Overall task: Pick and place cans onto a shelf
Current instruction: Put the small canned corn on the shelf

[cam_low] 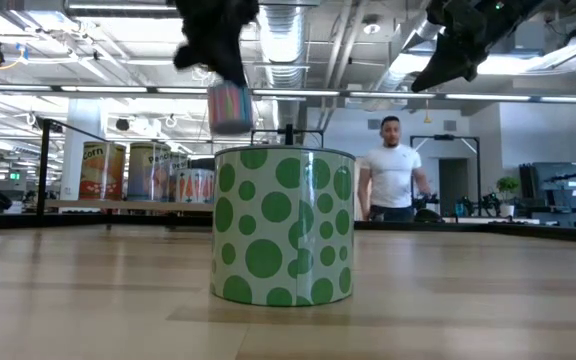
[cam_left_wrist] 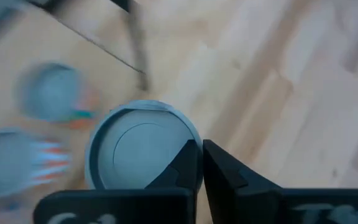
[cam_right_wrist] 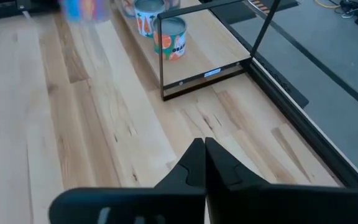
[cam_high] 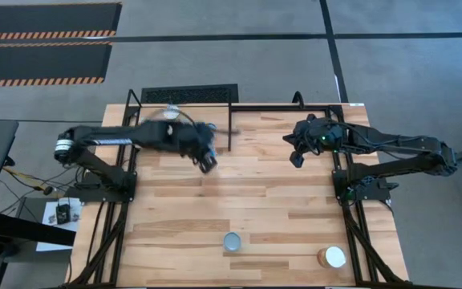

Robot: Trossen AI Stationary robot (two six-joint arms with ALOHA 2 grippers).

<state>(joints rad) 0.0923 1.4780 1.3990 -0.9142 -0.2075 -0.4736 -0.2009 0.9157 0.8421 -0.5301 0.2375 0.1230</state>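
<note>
Left end effector [cam_high: 207, 163] above tabletop [cam_high: 255, 201] near black-framed wooden shelf [cam_right_wrist: 197, 56], clamped on small grey-topped tin can [cam_left_wrist: 143, 154] | can: rigid, light, smooth metal; grip on rim; axis upright, lid up | right end effector [cam_right_wrist: 204, 163] closed, empty, raised.

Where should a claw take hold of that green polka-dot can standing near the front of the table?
Probably from straight above, closing on the round side wall just under the rim. The spotted can stands upright on the table with bare wood all round it, so its flat top faces up and opposite sides are free for two fingers.
</note>
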